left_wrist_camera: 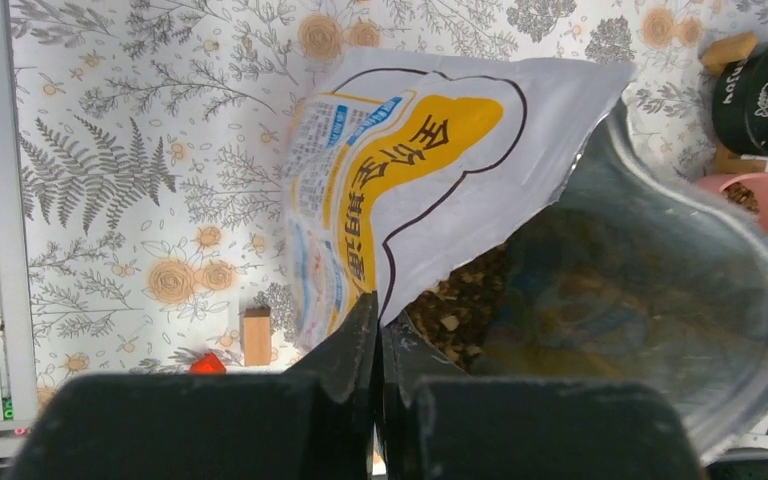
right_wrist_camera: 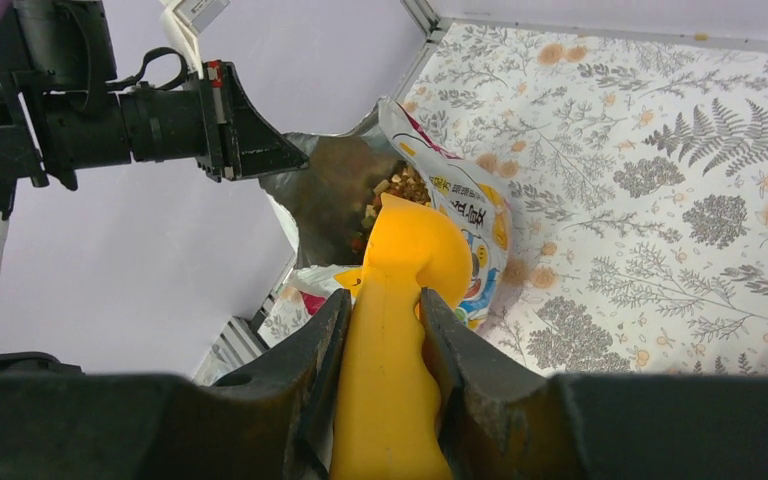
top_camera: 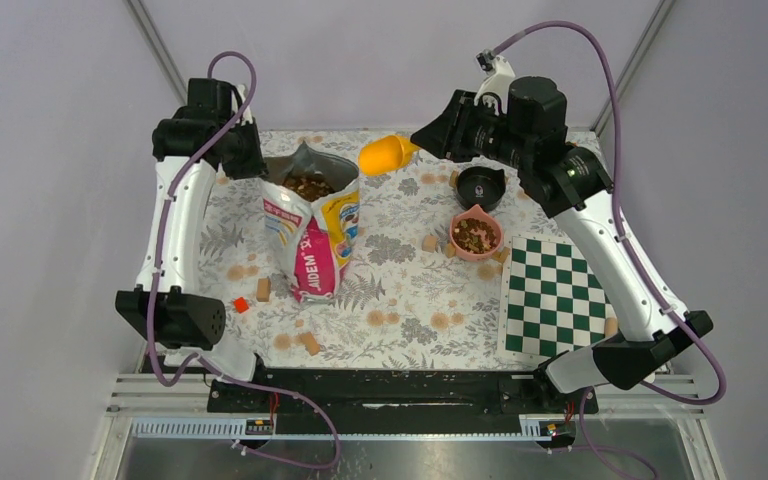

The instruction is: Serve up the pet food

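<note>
Toward the near edge of the counter lie a few wooden cubes, with a checkerboard mat on the right. Mid-counter, the opened bag stands with pet food showing in its mouth and the left hand pinched tight on its torn upper edge; more of the food fills the pink bowl to the right, just in front of a black bowl. Farthest back, the right hand is clamped around the handle of a yellow scoop, which hangs above the counter just beside the bag's open mouth.
</note>
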